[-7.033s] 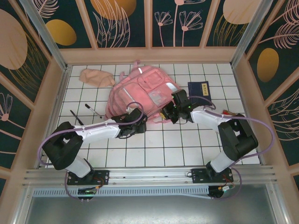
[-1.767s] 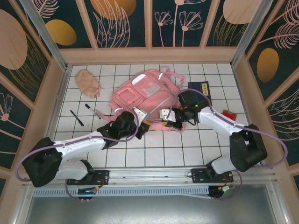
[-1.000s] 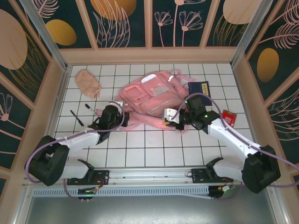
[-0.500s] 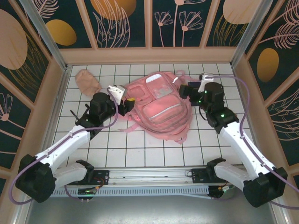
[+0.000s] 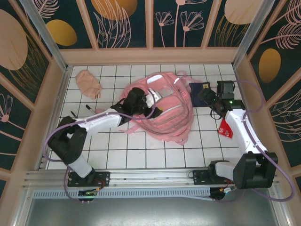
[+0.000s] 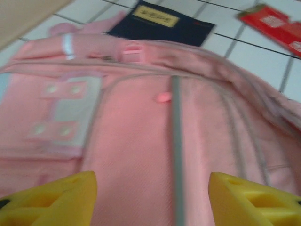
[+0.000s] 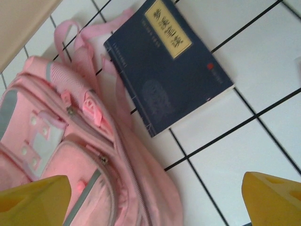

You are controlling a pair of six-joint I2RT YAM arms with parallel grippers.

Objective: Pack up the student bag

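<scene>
The student bag (image 5: 164, 113), a large pink backpack with grey strips, lies flat in the middle of the tiled table. My left gripper (image 5: 148, 102) hovers over its upper left part, open. In the left wrist view its yellow fingertips (image 6: 47, 197) stand wide apart above the bag's pink front (image 6: 136, 141), gripping nothing. My right gripper (image 5: 205, 96) is open just right of the bag, beside a dark blue book (image 5: 198, 89). In the right wrist view the book (image 7: 169, 66) lies against the bag's edge (image 7: 70, 155), and only bag edge and white tile lie between the fingers.
A red packet (image 5: 225, 128) lies on the tiles at the right, under my right arm. A peach cloth pouch (image 5: 88, 84) sits at the back left. Two black pens (image 5: 75, 115) lie at the left. Wooden walls close in the table on three sides.
The bag was turned round and now lies flat. My left gripper has swung right over the bag and opened wider. My right gripper has drawn back to the right, beside the book.
</scene>
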